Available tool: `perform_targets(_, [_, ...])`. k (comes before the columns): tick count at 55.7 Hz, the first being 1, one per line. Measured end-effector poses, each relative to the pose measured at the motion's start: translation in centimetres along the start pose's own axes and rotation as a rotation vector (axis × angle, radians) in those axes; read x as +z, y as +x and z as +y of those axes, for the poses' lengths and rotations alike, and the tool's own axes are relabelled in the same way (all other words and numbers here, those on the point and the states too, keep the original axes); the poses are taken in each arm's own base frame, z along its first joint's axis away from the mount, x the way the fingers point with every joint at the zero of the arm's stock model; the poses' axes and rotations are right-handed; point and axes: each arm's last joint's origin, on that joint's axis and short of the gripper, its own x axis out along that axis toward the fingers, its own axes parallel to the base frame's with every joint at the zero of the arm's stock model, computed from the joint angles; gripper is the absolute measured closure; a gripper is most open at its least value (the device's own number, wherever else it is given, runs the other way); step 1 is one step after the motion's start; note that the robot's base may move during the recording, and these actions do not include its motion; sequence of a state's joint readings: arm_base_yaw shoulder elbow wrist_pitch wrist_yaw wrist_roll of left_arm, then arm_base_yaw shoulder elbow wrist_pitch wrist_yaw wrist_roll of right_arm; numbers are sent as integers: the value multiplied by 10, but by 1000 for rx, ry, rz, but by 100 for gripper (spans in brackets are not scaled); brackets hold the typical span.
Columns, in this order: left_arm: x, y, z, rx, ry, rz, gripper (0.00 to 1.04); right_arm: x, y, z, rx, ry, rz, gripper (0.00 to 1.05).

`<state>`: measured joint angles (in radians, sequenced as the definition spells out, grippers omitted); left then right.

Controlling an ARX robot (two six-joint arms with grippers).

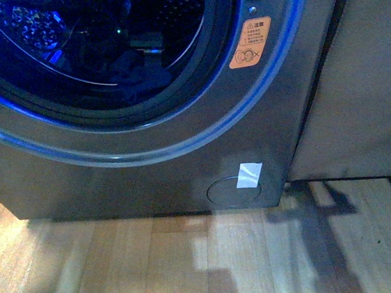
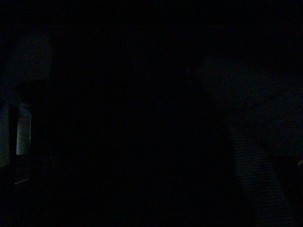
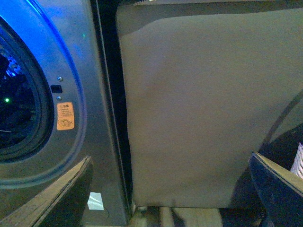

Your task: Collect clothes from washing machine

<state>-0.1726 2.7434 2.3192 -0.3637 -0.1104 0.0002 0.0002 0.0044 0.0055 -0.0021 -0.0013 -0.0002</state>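
Note:
The washing machine (image 1: 149, 172) is a dark grey front-loader with a blue-lit round porthole, its door open. Dark navy clothes (image 1: 135, 72) lie low in the perforated drum. An orange warning sticker (image 1: 250, 43) sits right of the porthole; it also shows in the right wrist view (image 3: 65, 116). The machine's front shows in the right wrist view (image 3: 71, 56). My right gripper (image 3: 173, 191) is open and empty, its fingers (image 3: 61, 194) spread wide, facing the machine's right side and a beige panel. The left wrist view is dark; I tell nothing from it. Neither arm shows in the front view.
A beige cushion-like panel (image 1: 356, 73) stands right of the machine, also in the right wrist view (image 3: 199, 104). A white label (image 1: 249, 174) hangs on the round filter cover. Wooden floor (image 1: 159, 269) lies in front. A woven basket edge (image 3: 298, 161) shows at far right.

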Motion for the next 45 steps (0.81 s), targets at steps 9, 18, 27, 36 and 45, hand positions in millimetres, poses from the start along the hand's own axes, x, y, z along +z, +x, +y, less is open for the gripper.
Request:
perform_targets(9, [-4, 4, 3, 7, 22, 16, 7, 0, 0, 0, 0, 0, 0, 7])
perform_targets(18, [-1, 5, 1, 21, 70, -21, 7, 0, 0, 0, 0, 0, 0, 7])
perform_targets(27, [0, 5, -1, 47, 99, -40, 18, 0, 0, 0, 0, 0, 0, 7])
perform_targets(36, [0, 5, -3, 36, 101, -54, 41, 0, 0, 0, 0, 0, 0, 7])
perform_targets(45, [-2, 6, -2, 30, 79, -50, 63, 0, 0, 0, 0, 0, 0, 7])
